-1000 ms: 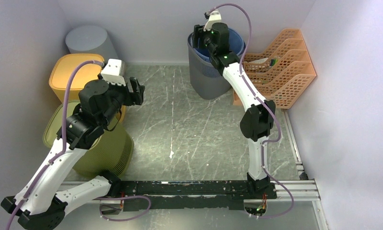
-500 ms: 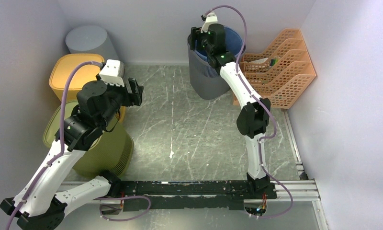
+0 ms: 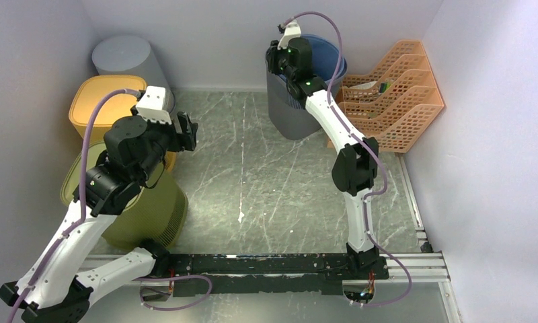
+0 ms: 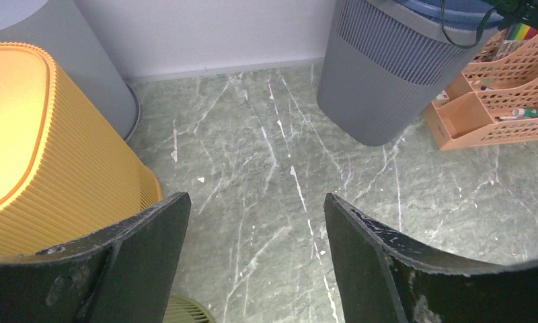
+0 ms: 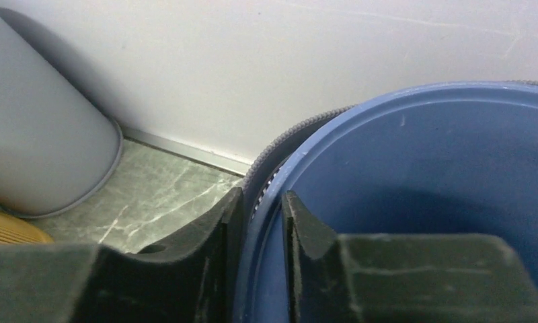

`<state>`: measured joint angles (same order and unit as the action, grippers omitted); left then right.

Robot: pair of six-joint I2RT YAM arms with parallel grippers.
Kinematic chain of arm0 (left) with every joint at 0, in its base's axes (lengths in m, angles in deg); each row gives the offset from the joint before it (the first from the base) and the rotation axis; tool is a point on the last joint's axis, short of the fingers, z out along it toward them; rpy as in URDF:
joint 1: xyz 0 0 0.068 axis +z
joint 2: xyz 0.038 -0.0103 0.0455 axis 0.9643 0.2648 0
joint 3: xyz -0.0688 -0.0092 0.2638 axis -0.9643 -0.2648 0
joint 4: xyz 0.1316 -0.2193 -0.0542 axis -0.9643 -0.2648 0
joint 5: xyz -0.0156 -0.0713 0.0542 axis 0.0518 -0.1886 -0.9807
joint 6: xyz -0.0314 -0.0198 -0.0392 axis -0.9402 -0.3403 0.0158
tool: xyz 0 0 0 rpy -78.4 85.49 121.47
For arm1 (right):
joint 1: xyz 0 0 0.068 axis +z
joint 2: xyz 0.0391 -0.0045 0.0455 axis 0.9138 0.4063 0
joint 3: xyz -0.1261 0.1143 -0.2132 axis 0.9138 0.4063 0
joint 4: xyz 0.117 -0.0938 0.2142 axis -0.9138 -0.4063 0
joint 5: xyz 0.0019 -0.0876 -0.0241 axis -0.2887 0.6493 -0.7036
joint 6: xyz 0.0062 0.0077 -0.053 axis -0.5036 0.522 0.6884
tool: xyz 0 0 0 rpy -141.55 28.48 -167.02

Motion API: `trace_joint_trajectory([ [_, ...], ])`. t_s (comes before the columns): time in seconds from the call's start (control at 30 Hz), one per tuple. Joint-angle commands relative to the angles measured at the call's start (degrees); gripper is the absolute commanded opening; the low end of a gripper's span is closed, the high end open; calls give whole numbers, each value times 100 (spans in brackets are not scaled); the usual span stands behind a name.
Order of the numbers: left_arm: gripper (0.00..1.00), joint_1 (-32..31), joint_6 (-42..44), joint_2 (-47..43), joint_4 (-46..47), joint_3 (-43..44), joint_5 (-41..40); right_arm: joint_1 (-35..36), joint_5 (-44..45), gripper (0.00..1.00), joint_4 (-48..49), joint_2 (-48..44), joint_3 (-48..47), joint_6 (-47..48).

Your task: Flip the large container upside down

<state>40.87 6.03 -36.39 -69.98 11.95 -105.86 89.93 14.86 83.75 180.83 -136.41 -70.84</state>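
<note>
The large container [image 3: 294,116] is a grey ribbed bin with a blue inner liner. It stands upright at the back centre and also shows in the left wrist view [image 4: 380,74]. My right gripper [image 3: 280,56] is shut on its near-left rim. In the right wrist view one finger of that gripper [image 5: 259,212] is outside the grey wall and the other is inside the blue liner [image 5: 421,168]. My left gripper [image 3: 188,130] is open and empty. It hovers above the floor by the orange bin, its fingers wide apart in the left wrist view [image 4: 256,212].
A grey container [image 3: 122,57] stands upside down at the back left. An orange ribbed bin [image 3: 103,102] and an olive bin [image 3: 148,208] stand along the left, under the left arm. An orange file rack [image 3: 391,94] sits right of the large container.
My right gripper has moved slightly down while gripping the container's rim. My left gripper has drifted a little to the left.
</note>
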Motion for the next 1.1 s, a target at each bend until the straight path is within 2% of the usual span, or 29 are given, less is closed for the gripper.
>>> trace_joint_trajectory([
  [0.0, 85, 12, 45, -129, -21, -15, -126, -122, 558, 17, -684, -93, 480, 362],
  [0.07, 85, 12, 36, -129, -37, 4, -107, -118, 515, 5, -901, -119, 482, 459],
  [0.13, 85, 12, 16, -140, -47, 9, -90, -112, 413, 0, -1100, -193, 526, 545],
  [0.33, 85, 12, -58, -195, -26, -10, -100, -103, -488, 0, -1456, -732, 820, 604],
  [0.47, 84, 13, -121, -210, -21, -6, -22, -18, -925, 0, -1504, -1456, 1246, 618],
  [0.77, 84, 12, -230, -311, -3, -129, 49, 339, -682, 0, -1296, -2960, 2992, 722],
  [1.07, 84, 12, -294, -449, -7, -210, 72, 405, -381, 0, -1660, -3438, 3222, 701],
])
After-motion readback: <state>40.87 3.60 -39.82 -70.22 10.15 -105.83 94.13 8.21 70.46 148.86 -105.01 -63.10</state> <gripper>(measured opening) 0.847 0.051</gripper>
